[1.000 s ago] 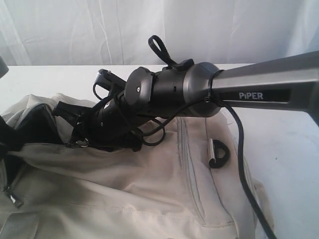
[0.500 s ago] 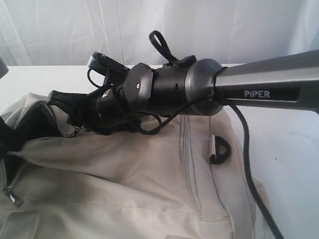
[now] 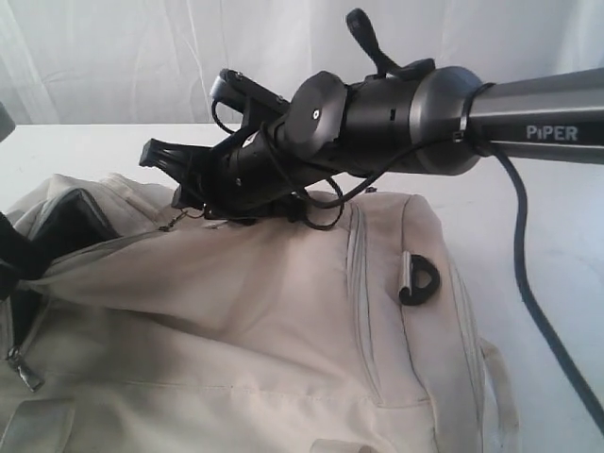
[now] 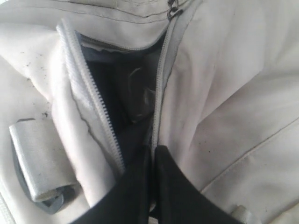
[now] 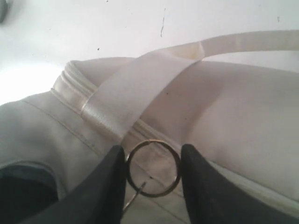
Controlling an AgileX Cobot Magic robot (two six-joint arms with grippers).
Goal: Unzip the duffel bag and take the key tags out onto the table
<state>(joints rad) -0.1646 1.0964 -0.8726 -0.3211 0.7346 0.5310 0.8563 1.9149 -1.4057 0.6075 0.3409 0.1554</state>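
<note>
Your right gripper (image 5: 153, 154) grasps the bare metal zipper ring (image 5: 154, 142); the left gripper (image 4: 153, 151) is clenched. The cream fabric duffel bag (image 3: 283, 321) below is soft and slack: pull gently.

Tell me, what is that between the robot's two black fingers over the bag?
A metal ring, fitting snugly between the right gripper's fingers, with the duffel bag behind it; the right wrist view shows it.

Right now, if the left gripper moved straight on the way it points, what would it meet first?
Probably the dark lining inside the open zipper gap of the duffel bag, directly ahead of the left gripper; depth is unclear.
</note>
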